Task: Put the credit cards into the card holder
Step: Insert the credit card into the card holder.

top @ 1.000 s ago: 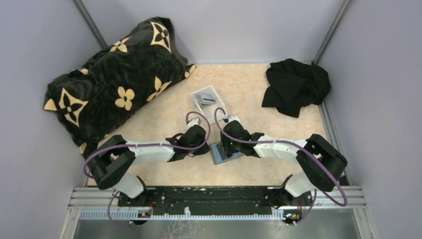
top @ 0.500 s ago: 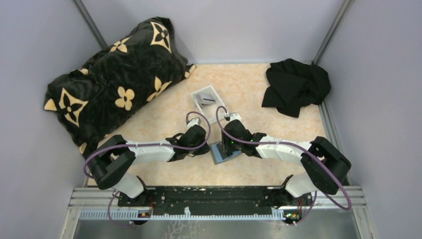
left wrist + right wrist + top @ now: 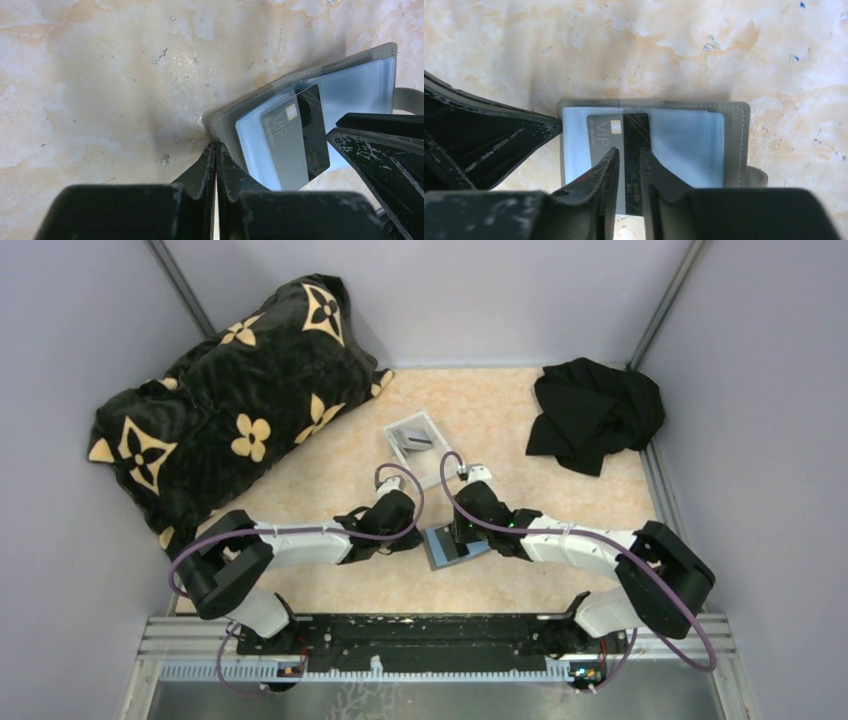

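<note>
The credit card (image 3: 606,132) lies flat on the open card holder (image 3: 736,145) on the surface, its long axis pointing straight back at the right pincer (image 3: 629,152), whose fingers hover above the card, released, while the clenched left pincer (image 3: 216,147) touches the holder's corner.

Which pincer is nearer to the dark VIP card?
Right. The right pincer sits over the card, fingers apart. The left pincer is shut at the card holder's corner, beside the card.
</note>
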`<state>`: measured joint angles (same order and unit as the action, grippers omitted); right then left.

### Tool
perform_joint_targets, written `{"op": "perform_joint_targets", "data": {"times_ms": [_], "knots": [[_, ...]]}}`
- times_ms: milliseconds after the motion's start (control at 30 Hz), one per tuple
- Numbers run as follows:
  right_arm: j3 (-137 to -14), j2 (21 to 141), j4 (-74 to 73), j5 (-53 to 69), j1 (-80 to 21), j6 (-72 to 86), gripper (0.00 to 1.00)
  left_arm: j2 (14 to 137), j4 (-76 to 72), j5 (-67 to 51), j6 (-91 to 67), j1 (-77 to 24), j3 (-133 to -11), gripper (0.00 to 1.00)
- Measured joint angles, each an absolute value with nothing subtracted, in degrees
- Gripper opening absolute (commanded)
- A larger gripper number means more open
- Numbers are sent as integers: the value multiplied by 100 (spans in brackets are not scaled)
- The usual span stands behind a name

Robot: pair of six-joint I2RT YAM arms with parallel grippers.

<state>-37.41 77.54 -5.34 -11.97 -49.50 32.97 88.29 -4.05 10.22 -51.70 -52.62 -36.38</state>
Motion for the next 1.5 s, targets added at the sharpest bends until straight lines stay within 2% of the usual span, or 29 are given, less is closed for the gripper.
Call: {"op": "perform_joint_targets", "data": {"times_ms": [167,367,833,1500], "knots": [[-3581,7741,-565,-1306,-4936,3312,5,8842,-408,1020,-5170,-5262,-3651,6],[-3522,7741,-598,-1431,-4895,3321,1,8842,-408,1022,-5177,-5262,-3651,6],[-3297,7747,-469,-1485,-4781,3363,0,8844,-408,1022,-5181,-5262,-3651,6],[-2998,7852,233,-801,-4755,3632,0,8868,-403,987,-5179,-5262,-3673,6]]}}
